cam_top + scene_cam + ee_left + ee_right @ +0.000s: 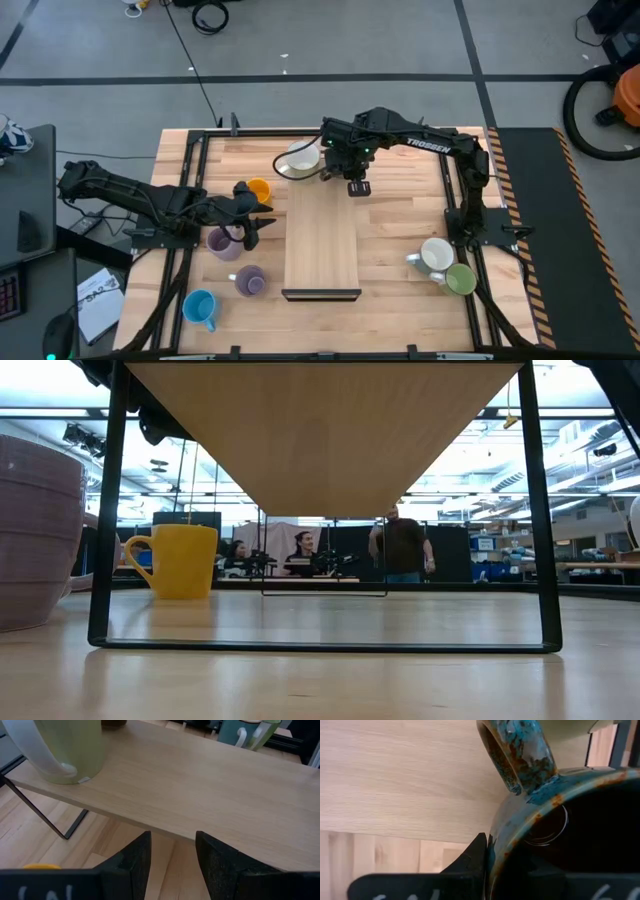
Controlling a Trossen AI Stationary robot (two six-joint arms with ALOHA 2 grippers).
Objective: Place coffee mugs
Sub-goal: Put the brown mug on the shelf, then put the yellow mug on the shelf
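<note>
A wooden shelf [322,250] stands in the table's middle. My right gripper [350,175] is over the shelf's far end, shut on a dark mug with blue and rust glaze [555,795]. A white mug [300,160] stands on the shelf's far left corner and also shows in the left wrist view [60,750]. My left gripper [262,222] is open and empty, tilted down, just left of the shelf, its fingers [135,865] pointing at the shelf's edge. An orange mug [256,190], two lavender mugs [222,240] [248,280] and a light blue mug [200,308] stand on the table at the left. My right gripper holds the dark mug by its rim [495,840], right beside the handle [520,755]. One finger [470,865] lies on the outside of the wall; the other is lost in the dark inside. The mug sits upright over the shelf top; whether it rests there, I cannot tell.
A white mug [435,255] and a green mug [460,278] stand on the table at the right. The low view shows the orange mug [180,560] and a lavender mug [35,540] beside the shelf's black frame [105,510]. People are in the room behind.
</note>
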